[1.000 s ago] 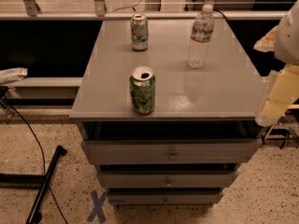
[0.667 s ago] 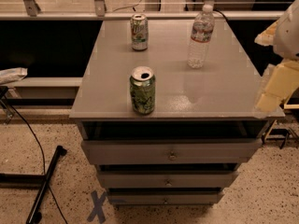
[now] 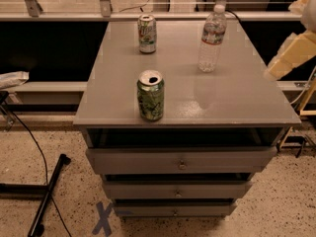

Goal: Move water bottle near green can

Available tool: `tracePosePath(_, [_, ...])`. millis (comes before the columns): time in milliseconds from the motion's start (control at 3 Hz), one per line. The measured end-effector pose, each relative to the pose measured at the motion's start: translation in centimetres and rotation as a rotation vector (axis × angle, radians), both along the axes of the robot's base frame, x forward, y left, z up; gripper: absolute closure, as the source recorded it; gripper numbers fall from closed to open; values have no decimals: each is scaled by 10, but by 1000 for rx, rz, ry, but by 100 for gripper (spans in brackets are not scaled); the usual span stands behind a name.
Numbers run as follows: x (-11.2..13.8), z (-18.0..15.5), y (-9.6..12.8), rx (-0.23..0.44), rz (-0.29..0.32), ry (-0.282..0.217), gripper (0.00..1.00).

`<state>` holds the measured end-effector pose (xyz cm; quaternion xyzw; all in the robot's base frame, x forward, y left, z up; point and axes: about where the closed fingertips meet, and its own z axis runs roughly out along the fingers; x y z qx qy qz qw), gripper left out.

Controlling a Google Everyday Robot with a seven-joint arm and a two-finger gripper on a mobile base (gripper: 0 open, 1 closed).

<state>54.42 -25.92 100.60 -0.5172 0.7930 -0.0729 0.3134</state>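
Arm comes in from the right edge of the camera view. The hand [image 3: 290, 53] is a pale cream block slanting down and to the left. Its lower end sits just off the right side of the surface [image 3: 232, 102], roughly level with the bottle's base. It's clear of the top and touching nothing. Hand opening: cannot tell from this angle. A paler rounded arm part [image 3: 305, 6] shows in the top right corner above it.

Water bottle [image 3: 211, 39]: upright, cap on, back right of the surface, well apart from the hand. Green can [image 3: 150, 96]: upright, front and left of centre near the front edge, top tab open. Bottle and green can are well apart, on a diagonal across the top. A second, paler can [image 3: 147, 33] stands upright at back left, about level with the bottle.

The surface is the flat grey top of a drawer unit. There's an open gap under the top, then three drawers [image 3: 181, 159] with small knobs.

Room: speckled floor [image 3: 276, 201] with a blue tape X [image 3: 102, 218] in front of the unit at lower left. A black stand leg [image 3: 47, 194] and a cable [image 3: 29, 132] are on the left. A light rail [image 3: 64, 16] runs behind the unit, with dark space under it.
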Motion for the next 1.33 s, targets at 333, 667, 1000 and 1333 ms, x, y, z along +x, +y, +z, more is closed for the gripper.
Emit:
tracePosePath(333, [45,7,-9,157,-44,-132,0])
tracePosePath(667, [106,-7,5,388,-73,-224,0])
tracePosePath(1000, [139,-22,17,497,-85,-232,0])
tracePosePath(1333, [176,-49,45,569,-66,-179,0])
